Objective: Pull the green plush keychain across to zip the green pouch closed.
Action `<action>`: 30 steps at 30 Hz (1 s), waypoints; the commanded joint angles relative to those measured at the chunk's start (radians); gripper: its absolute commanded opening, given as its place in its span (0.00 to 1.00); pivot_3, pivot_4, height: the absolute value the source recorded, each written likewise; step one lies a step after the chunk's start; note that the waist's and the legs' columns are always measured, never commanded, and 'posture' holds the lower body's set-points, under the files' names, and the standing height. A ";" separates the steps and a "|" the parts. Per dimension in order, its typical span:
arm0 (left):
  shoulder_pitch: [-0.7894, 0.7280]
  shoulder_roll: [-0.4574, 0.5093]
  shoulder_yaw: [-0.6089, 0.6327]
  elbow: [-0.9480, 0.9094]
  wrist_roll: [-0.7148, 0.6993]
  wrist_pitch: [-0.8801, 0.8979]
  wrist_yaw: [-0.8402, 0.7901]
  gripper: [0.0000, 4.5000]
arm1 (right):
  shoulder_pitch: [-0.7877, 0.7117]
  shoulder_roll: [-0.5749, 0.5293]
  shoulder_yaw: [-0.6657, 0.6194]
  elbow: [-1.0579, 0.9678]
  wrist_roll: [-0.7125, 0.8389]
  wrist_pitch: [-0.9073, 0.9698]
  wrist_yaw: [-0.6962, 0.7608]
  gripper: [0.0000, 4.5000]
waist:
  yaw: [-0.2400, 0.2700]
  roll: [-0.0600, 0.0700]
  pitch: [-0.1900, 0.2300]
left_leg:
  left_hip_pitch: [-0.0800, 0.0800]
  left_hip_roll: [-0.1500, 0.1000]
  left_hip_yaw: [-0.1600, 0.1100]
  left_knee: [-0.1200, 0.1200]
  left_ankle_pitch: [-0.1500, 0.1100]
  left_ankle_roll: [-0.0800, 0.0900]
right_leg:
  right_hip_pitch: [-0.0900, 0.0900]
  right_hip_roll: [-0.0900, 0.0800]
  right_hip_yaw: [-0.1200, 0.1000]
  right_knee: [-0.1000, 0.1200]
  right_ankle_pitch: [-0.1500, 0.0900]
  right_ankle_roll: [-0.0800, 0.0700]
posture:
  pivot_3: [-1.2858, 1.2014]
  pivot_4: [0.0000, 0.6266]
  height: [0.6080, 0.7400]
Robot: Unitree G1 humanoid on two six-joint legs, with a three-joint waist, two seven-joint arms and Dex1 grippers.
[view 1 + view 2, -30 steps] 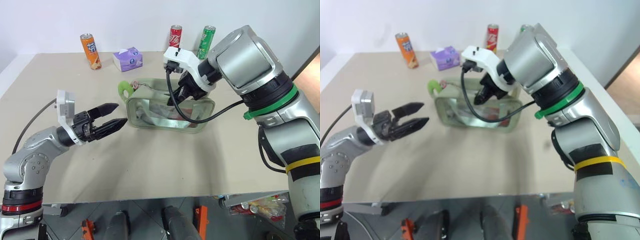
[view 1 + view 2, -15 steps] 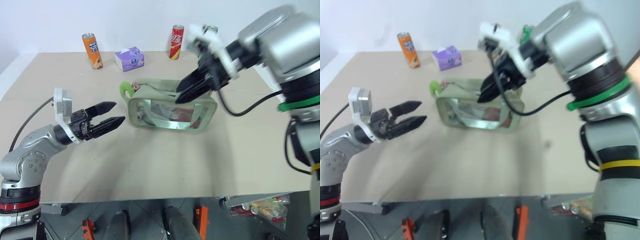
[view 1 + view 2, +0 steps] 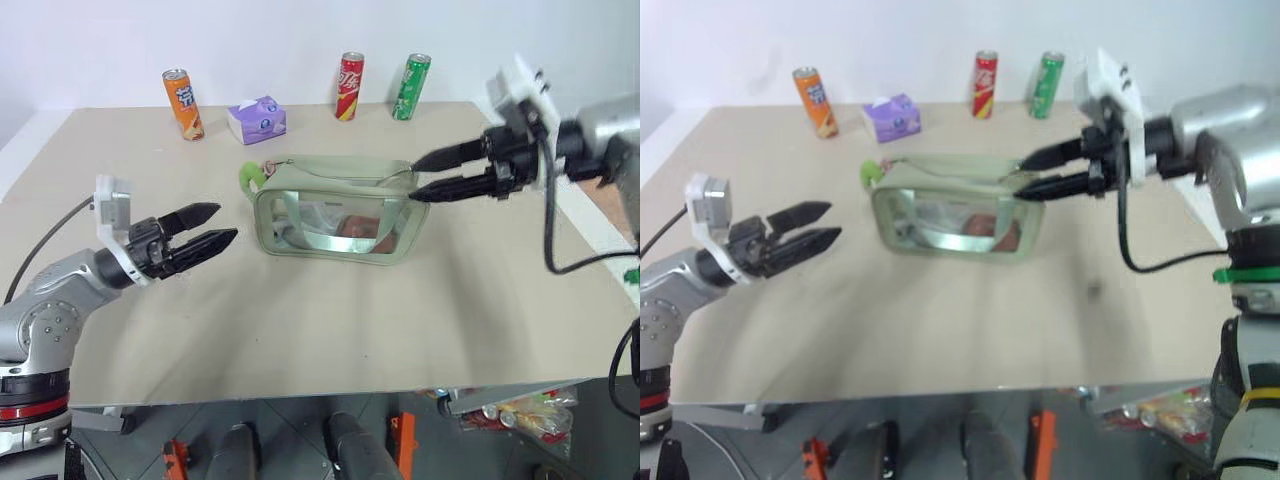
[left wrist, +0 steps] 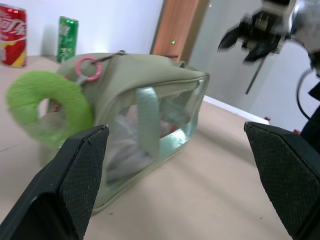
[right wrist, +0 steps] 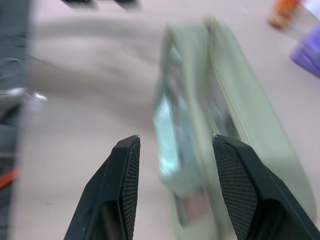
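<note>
- Tan table (image 3: 300,330), white wall behind; four small items line its far edge.
- Pouch (image 3: 340,215) sits at centre, keychain (image 3: 251,178) at its 9 o'clock end.
- Right gripper (image 3: 420,175), at 3 o'clock, has just pulled off the pouch, jaws part-open, empty.
- Left gripper (image 3: 215,225), at 9 o'clock, gapes wide, empty; likely it takes the keychain next.

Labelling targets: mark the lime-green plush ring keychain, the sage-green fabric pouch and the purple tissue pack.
lime-green plush ring keychain (image 3: 250,177), left eye view, fuzzy loop.
sage-green fabric pouch (image 3: 340,168), left eye view, top fabric.
purple tissue pack (image 3: 257,119), left eye view, front face.
</note>
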 commanded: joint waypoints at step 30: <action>-0.025 0.028 0.026 0.002 -0.003 0.027 -0.003 1.00 | 0.156 0.065 -0.134 0.008 -0.142 -0.065 -0.156 0.52 | 0.002 0.000 0.000 | 0.000 0.000 0.001 0.001 0.000 0.000 | 0.001 0.000 0.001 0.000 0.001 0.001 | 0.52 0.24 1.00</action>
